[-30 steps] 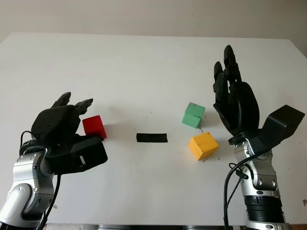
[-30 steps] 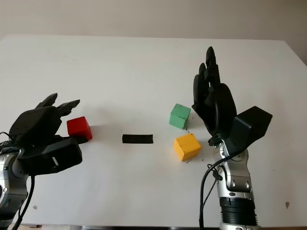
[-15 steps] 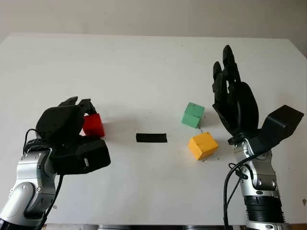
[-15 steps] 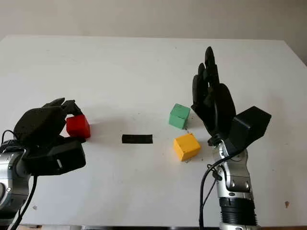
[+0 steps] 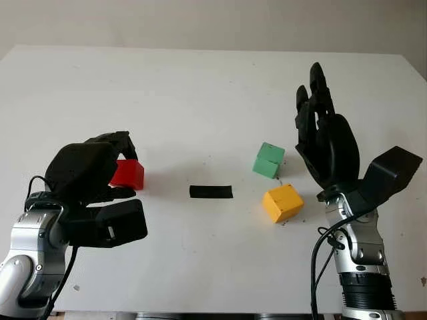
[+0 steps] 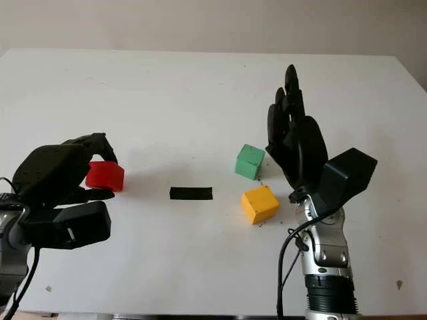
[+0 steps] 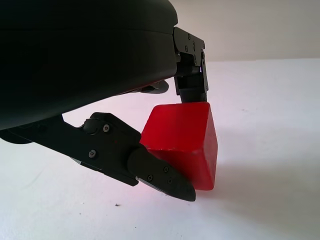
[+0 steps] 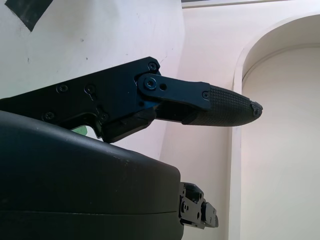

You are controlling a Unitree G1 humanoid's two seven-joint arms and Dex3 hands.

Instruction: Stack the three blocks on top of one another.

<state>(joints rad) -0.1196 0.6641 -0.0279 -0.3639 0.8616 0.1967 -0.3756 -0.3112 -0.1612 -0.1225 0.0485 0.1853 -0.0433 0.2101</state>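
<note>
The left hand (image 5: 90,175) is clamped on the red block (image 5: 128,174) at the left side of the white counter (image 5: 200,93); in the left wrist view its fingers (image 7: 160,175) press against opposite faces of the cube, whose lower edge looks at or just off the surface. The right hand (image 5: 327,143) is open and raised upright at the right, just beside the green block (image 5: 269,160) and the yellow block (image 5: 283,203), holding nothing. Those two blocks sit near each other, apart, with the green one farther from the robot. A strip of black tape (image 5: 211,192) lies between the red block and the pair. The move ahead likely turns on this: the other blocks lie well apart to the right of the held cube, past the tape, so the left hand must carry across, while the right hand is much nearer them.
</note>
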